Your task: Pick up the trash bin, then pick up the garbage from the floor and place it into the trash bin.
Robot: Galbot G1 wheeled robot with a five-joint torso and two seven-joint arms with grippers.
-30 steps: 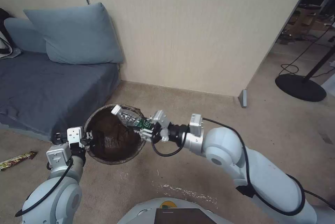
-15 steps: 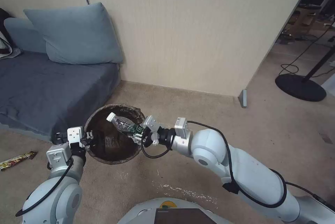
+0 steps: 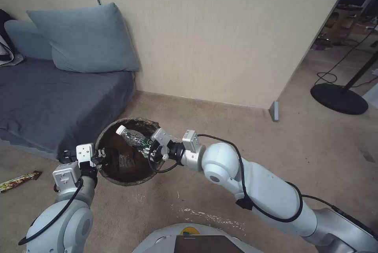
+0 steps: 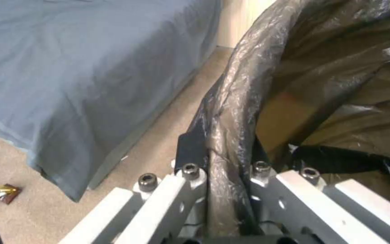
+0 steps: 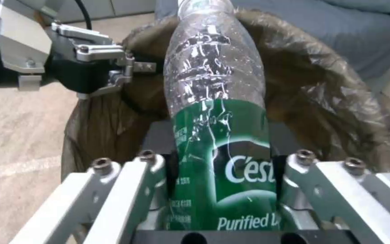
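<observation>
Head view: right tool (image 3: 151, 151), clamping bottle (image 3: 132, 136), has advanced farther over bin (image 3: 130, 180).

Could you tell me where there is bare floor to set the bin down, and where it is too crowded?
Bare carpet lies between the wall and the right arm, and on the near side of the trash bin. It is crowded at the bin's mouth: the left pincer clamps the rim, the right pincer holds the bottle over it. A wrapper lies beside the sofa.
</observation>
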